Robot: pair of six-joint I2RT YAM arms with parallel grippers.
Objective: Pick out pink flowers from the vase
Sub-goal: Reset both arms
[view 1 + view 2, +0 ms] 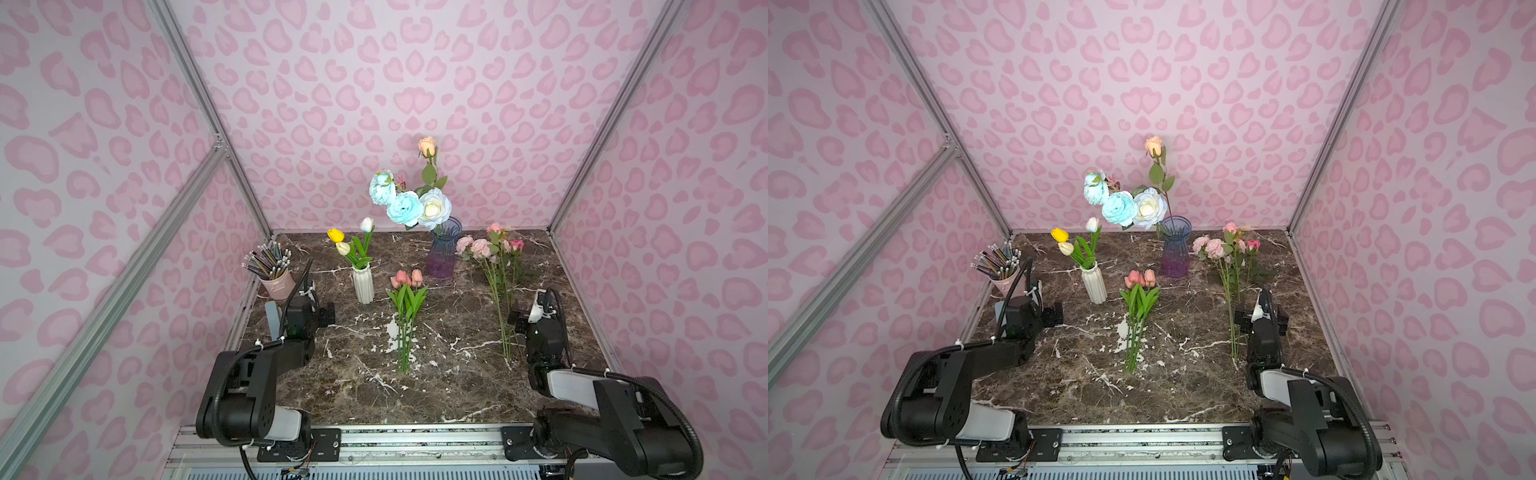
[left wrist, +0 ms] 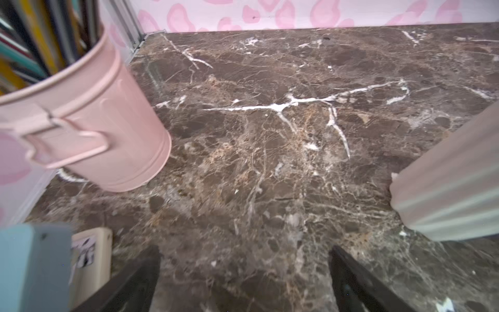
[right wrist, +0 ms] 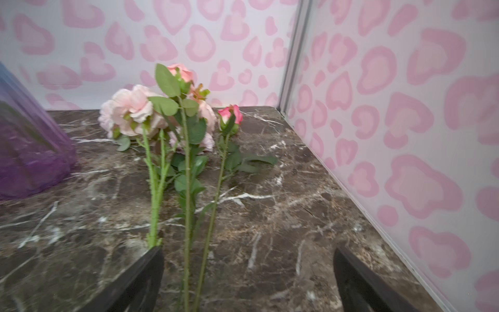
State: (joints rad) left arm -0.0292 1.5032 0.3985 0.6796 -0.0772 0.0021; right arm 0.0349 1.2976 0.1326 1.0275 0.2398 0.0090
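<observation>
The purple-blue glass vase (image 1: 444,249) (image 1: 1175,251) stands at the back of the marble table and holds blue, white and peach blooms. Pink flowers (image 1: 482,247) (image 1: 1214,247) (image 3: 132,105) lie on the table to its right, their long stems pointing toward the front. Salmon-pink tulips (image 1: 407,278) (image 1: 1140,278) lie in the middle. My right gripper (image 1: 530,305) (image 3: 248,251) hovers open low over those stems; two thin stems run between its fingers, untouched. My left gripper (image 1: 307,301) (image 2: 244,251) is open and holds nothing, between the pencil bucket and a white vase.
A pink bucket (image 1: 277,282) (image 2: 89,129) of pencils stands at the left wall. A white ribbed vase (image 1: 363,284) (image 2: 445,183) holds yellow and white tulips. A grey-blue block (image 1: 272,316) (image 2: 32,267) sits by the left arm. Patterned walls close in three sides.
</observation>
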